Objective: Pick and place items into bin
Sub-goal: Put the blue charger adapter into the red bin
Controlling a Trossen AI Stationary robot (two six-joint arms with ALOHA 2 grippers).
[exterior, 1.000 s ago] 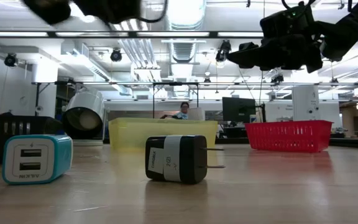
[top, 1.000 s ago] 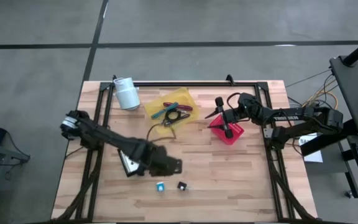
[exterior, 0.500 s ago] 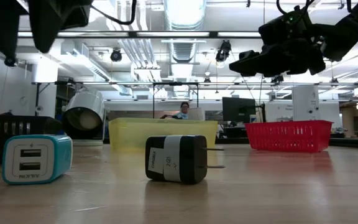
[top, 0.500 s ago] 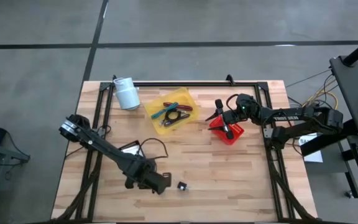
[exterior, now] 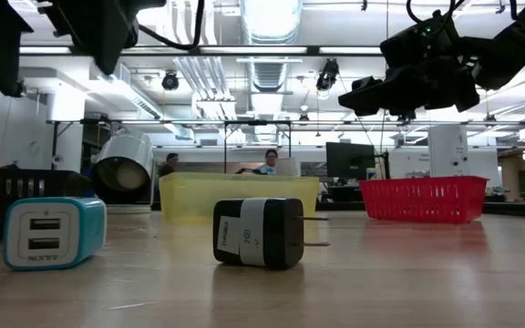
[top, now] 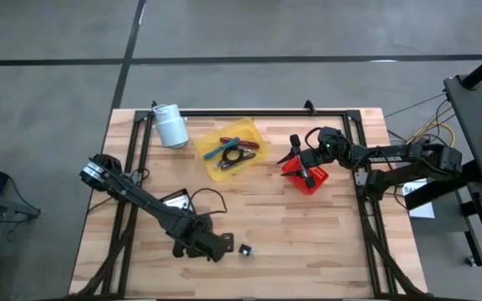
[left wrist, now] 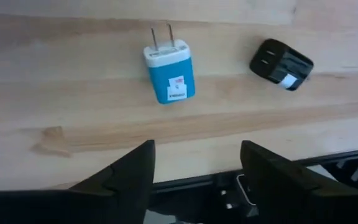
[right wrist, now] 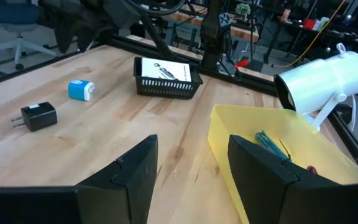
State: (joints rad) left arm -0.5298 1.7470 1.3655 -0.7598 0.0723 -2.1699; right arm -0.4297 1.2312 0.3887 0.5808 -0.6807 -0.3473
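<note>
A small blue-and-white plug cube (left wrist: 169, 73) and a black plug cube (left wrist: 281, 56) lie flat on the wood near the table's near edge; the low view shows the blue cube (exterior: 55, 232) and the black cube (exterior: 258, 232) side by side. My left gripper (top: 212, 247) hangs open above the blue cube and hides it in the high view, while the black cube (top: 245, 249) shows beside it. In the left wrist view my left gripper (left wrist: 197, 165) touches nothing. My right gripper (top: 299, 163) hovers open over the red basket (top: 308, 177).
A yellow bin (top: 231, 149) at the far middle holds a teal cable, a black cable and a red cable. A white lamp stands at the far left. A black tray with a white card (top: 176, 201) sits left of centre. Bare wood lies between the tray and the red basket.
My left gripper has swung toward the table's near edge and stopped above the blue cube, covering it in the high view; its open fingers have dropped into the top of the low view. Neither cube has moved.
</note>
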